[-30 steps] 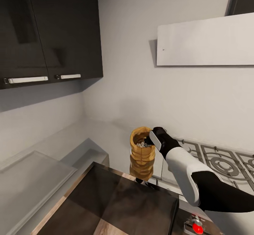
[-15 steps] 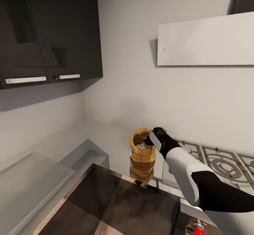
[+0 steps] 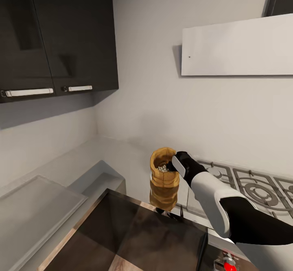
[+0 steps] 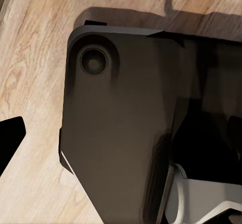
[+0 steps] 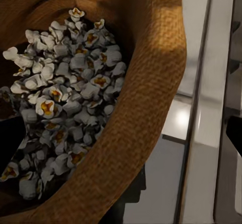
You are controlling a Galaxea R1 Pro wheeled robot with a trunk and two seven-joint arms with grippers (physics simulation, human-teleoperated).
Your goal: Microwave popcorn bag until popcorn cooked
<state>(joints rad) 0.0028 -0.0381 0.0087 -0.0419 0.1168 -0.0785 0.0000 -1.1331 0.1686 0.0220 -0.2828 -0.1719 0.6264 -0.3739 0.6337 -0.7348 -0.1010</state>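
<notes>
- Bag point(image 3: 164, 178) stands upright, long axis vertical, mouth up. It stands on the counter point(image 3: 122, 150), w/ a darker copy under it that reads as its reflection in the glossy top below.
- R gripper point(image 3: 176, 163) is at the bag's rim, on the hob point(image 3: 248, 183) side of the bag. One finger point(image 3: 179, 163) lies outside the rim; the other seems tucked inside, but they're wide open, not pinching the rim, though the inner finger can't be seen clearly.
- R wrist view looks straight down into the bag point(image 5: 151, 108): popcorn point(image 5: 65, 93) heaped inside, whitish w/ orange-brown centres, already puffed by the look of it.
- R arm is the one at the bag. L gripper's state can't be told: L wrist view has a dark moulded body point(image 4: 116, 133) over wood floor point(image 4: 35, 82), prob. the robot's own base, and only a dark tip at the edge.
- Dark glossy box top point(image 3: 134, 234) w/ a red knob point(image 3: 229, 263) lies just below the bag, cut by frame edge; poss. the microwave, not sure. No door or opening visible, so which way the bag must travel can't be judged.
- Bag's base merges w/ the reflection; contact hard to make out.
</notes>
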